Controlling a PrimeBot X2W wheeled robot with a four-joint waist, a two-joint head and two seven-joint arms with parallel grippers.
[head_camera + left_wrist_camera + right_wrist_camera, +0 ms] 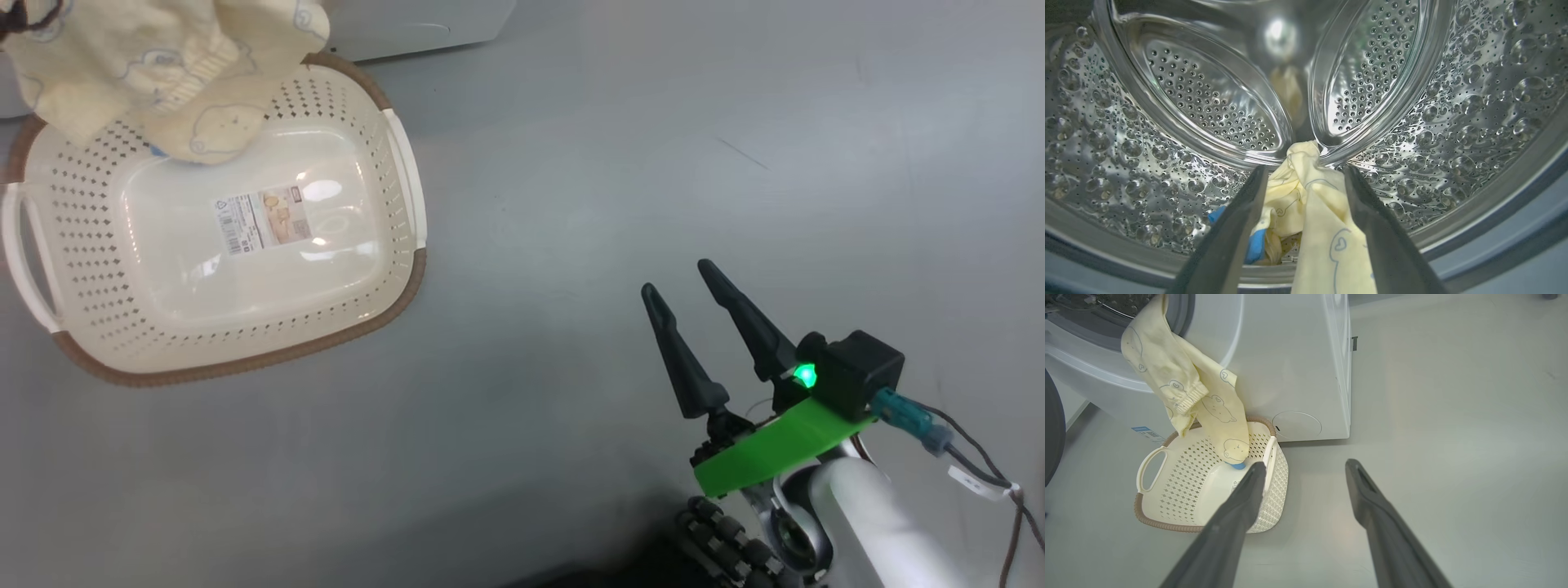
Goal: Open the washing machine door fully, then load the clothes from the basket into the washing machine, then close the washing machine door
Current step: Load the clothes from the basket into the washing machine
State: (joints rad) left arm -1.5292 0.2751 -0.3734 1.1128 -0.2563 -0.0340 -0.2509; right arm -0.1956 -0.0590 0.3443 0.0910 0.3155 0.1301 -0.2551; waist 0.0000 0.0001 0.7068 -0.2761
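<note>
Down at our right side, the right gripper [679, 279] hangs over bare grey floor [620, 147], its two fingers spread wide with nothing between them. Just beyond it, to our left, the basket [245, 363] sits on the floor just beside the foot of the washing machine [1290, 355], its bottom bare but for a label [261, 219]. The clothes [1208, 396] drape from the machine's mouth down its white front, and their lower end, with a small blue bit [1236, 465], reaches into the basket. At the left edge of the right wrist view we see a dark curved shape, which we take for the washing machine door [1052, 428], swung open. Farther in, the left gripper [1305, 168] is at the mouth of the steel drum [1453, 102]. Its fingers stand wide apart and the cream fabric lies loosely between them, not pinched as far as we can tell.

We judge the loading step to be in hand, with part of the cloth inside and the rest dangling out. Next we need to take hold of the hanging fabric, lift it over the mouth's rim and push it deep into the drum, so nothing catches when the door shuts.
</note>
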